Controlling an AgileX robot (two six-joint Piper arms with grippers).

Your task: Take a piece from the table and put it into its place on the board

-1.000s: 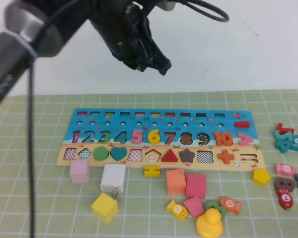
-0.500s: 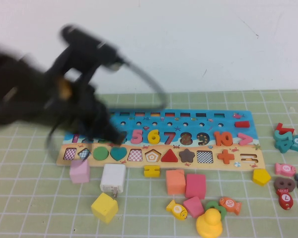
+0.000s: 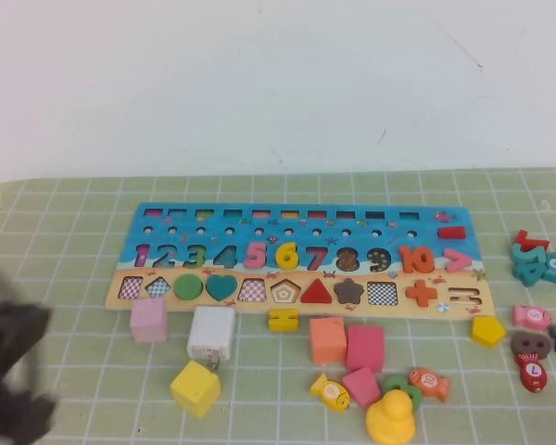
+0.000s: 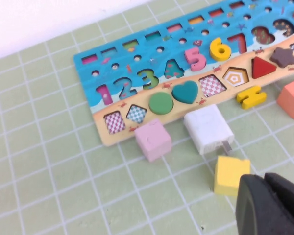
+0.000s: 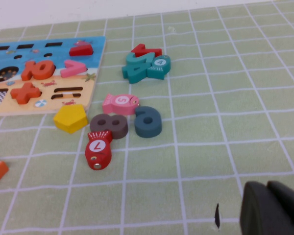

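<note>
The piece, a yellow numeral 6 [image 3: 286, 254], lies seated in the board's [image 3: 167, 218] digit row between the pink 5 and the red 7. The left wrist view shows the same 6 [image 4: 219, 49] flush in the blue part of the board [image 4: 137, 63]. My left gripper [image 4: 263, 177] is shut and empty, held high over the mat, well to the left of a yellow cube [image 4: 230, 174]; in the high view its arm is a dark blur [image 3: 9, 371] at the front left. My right gripper [image 5: 266, 186] is shut and empty above bare mat, right of the board.
In front of the board stand a pink cube [image 3: 148, 319], a white plug adapter [image 3: 210, 333], a yellow cube [image 3: 195, 387], orange and pink blocks [image 3: 327, 339], a yellow duck [image 3: 391, 419] and a yellow pentagon [image 3: 487, 330]. Loose numerals and fish [image 3: 536, 260] lie on the right.
My left arm swept from above the board's far side down and to the front left corner. The yellow 6 stayed seated in the board throughout.
</note>
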